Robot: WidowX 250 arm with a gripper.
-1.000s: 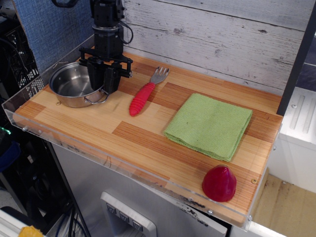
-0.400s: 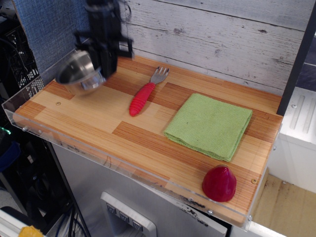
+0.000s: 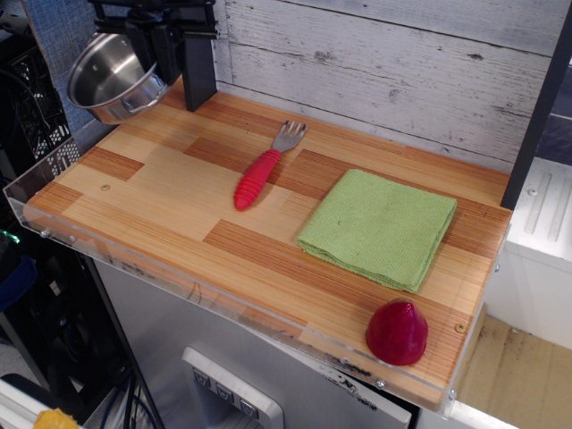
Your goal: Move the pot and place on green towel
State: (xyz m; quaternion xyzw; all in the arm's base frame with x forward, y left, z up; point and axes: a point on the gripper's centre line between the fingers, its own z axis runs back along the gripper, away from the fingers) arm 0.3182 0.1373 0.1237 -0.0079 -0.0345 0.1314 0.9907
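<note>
A: Step in hand?

B: Carrying. Stainless-steel pot [image 3: 112, 78] clear of the wooden board [image 3: 161, 192], hanging tilted at the far left corner, open mouth turned toward the camera and slightly up.

A: Fingers?

B: Black gripper [image 3: 161, 55] clamped on the pot's right rim, by the look of it; exact contact hard to make out, fingertips partly hidden behind the rim.

A: Target?

B: Green towel [image 3: 380, 228], lying flat toward the right of the board, well apart from the pot. Nothing on it.

A: Next move?

B: Probably a long sweep rightward and nearer, passing above the fork with the red ribbed handle [image 3: 264, 168], which lies between pot and towel. Then levelling, lowering onto the middle of the cloth, and only then letting go. Pot looks narrower than the towel, so some margin for a sloppy centring.

A: Surfaces?

B: Pot: shiny, shallow, round, smooth-walled, likely slippery in a one-sided rim grip. Towel: folded square, woven, soft, apt to bunch under a dragged base. Board: striped light and dark wood, clear plastic lip along the near edge. Red cone-shaped object [image 3: 397, 332] at the near right corner, glossy, off the likely path.
</note>
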